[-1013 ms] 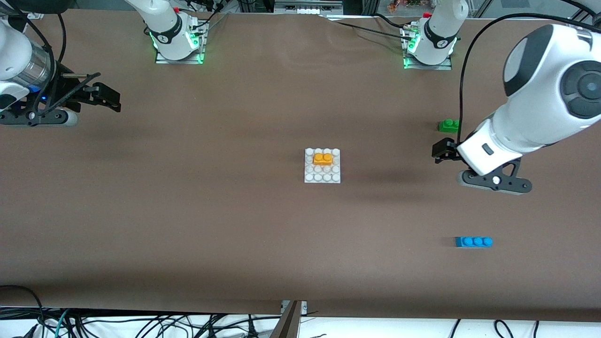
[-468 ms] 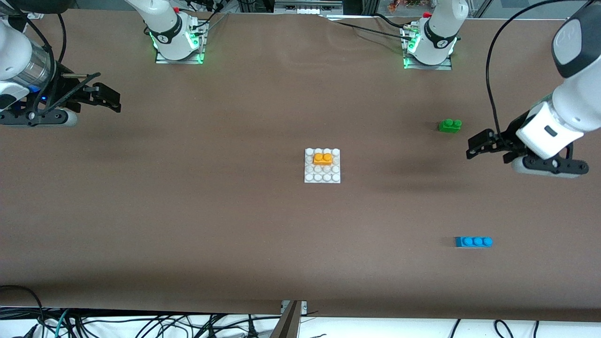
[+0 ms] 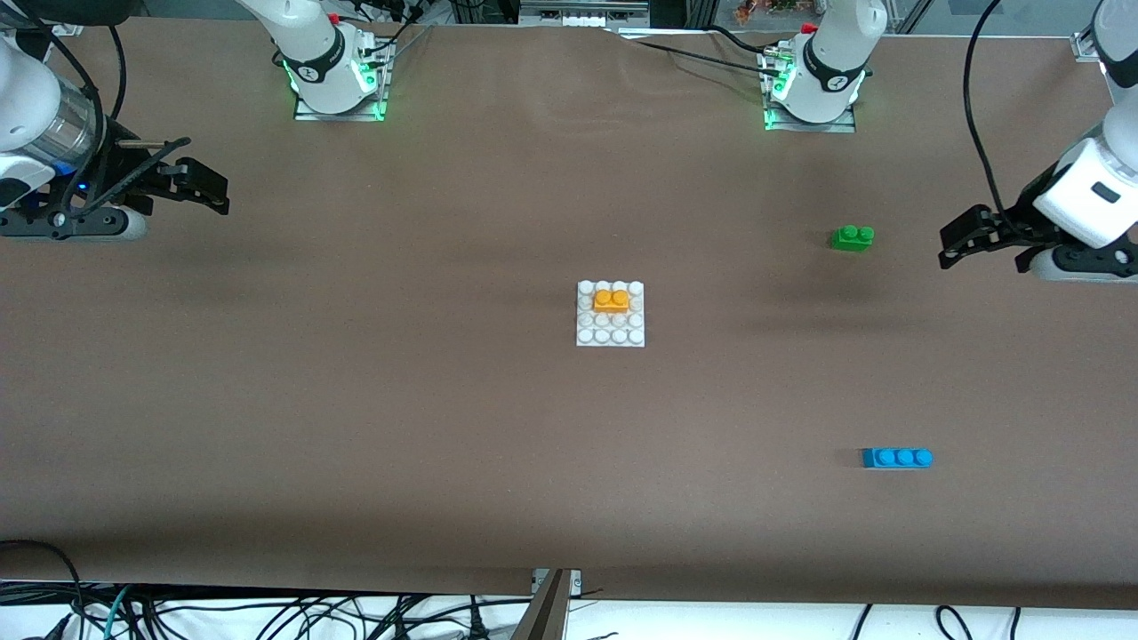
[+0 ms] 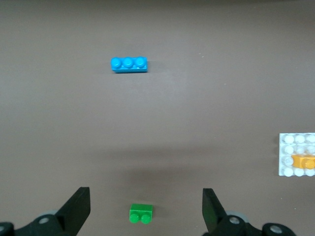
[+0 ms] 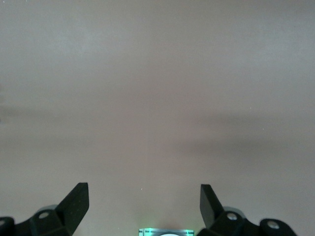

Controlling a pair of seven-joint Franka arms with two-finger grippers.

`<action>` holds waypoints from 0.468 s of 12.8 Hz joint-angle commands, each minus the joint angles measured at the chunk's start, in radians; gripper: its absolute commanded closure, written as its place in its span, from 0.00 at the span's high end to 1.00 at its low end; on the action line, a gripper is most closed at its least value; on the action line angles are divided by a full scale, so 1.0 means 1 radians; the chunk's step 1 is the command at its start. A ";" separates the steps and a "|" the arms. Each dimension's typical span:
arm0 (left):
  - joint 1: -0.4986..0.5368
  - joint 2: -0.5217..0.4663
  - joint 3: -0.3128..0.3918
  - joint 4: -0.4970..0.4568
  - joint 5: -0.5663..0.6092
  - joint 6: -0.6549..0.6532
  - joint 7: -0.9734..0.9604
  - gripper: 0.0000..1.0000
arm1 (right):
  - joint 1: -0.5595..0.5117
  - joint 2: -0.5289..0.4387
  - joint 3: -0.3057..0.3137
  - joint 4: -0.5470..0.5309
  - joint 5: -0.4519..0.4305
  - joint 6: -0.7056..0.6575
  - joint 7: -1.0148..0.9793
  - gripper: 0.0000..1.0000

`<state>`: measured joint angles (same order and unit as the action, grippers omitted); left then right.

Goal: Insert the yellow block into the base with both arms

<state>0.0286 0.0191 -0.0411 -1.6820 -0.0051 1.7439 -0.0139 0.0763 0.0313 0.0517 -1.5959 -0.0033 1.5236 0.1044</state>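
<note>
Orange-yellow block [image 3: 611, 300] sits studs-up on base [image 3: 610, 336], long axis arm-to-arm; both grippers' fingers spread, holding nothing.

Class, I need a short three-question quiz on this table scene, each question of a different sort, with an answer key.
1. True or false: the yellow block sits on the base.
2. Which brick lies nearest the front camera: A green, B blue, C yellow?
3. Fill in: both the left gripper and the right gripper are ____.

Key: 1 true; 2 B; 3 open.
</note>
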 commanded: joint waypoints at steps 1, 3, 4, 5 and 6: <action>-0.012 -0.021 0.018 0.011 0.005 -0.062 0.019 1.00 | -0.001 -0.008 -0.001 -0.010 -0.012 0.027 -0.009 1.00; -0.012 -0.021 0.018 0.013 0.007 -0.070 0.019 1.00 | 0.000 -0.002 0.000 -0.012 -0.014 0.041 -0.008 1.00; -0.013 -0.022 0.018 0.013 0.007 -0.070 0.019 1.00 | 0.000 0.004 0.000 -0.010 -0.014 0.044 -0.008 1.00; -0.013 -0.024 0.018 0.013 0.008 -0.070 0.019 1.00 | -0.001 0.006 0.000 -0.010 -0.014 0.053 -0.008 1.00; -0.015 -0.024 0.018 0.013 0.013 -0.070 0.019 1.00 | 0.000 0.006 0.002 -0.010 -0.014 0.059 -0.003 1.00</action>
<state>0.0235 0.0063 -0.0310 -1.6767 -0.0051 1.6915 -0.0122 0.0761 0.0431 0.0508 -1.5968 -0.0033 1.5642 0.1044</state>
